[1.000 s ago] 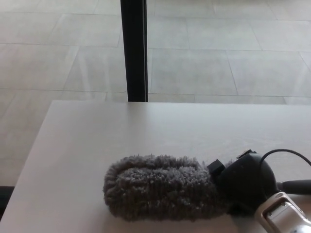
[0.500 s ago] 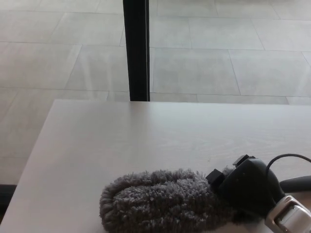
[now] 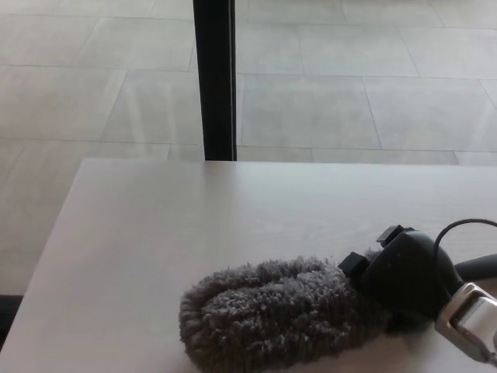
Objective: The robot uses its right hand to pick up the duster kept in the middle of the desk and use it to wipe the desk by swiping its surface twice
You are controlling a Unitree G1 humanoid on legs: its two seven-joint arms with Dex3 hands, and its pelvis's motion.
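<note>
A: Status of the bench (image 3: pixel 155 233)?

B: It is showing pale and bare across the far half. The duster (image 3: pixel 272 318) is lying flat on the near half, toward the right, its grey pile in contact with the surface.

A: And the right hand (image 3: pixel 408 272)?

B: It is closing on the duster's right end, fingers wrapped at the handle end. The pickup step is judged complete.

A: Left hand?

B: It is not appearing in the head view.

A: Remaining work?

B: The duster is sitting in wiping position. How many of the two swipes are complete cannot be told; no wipe marks are showing.
</note>
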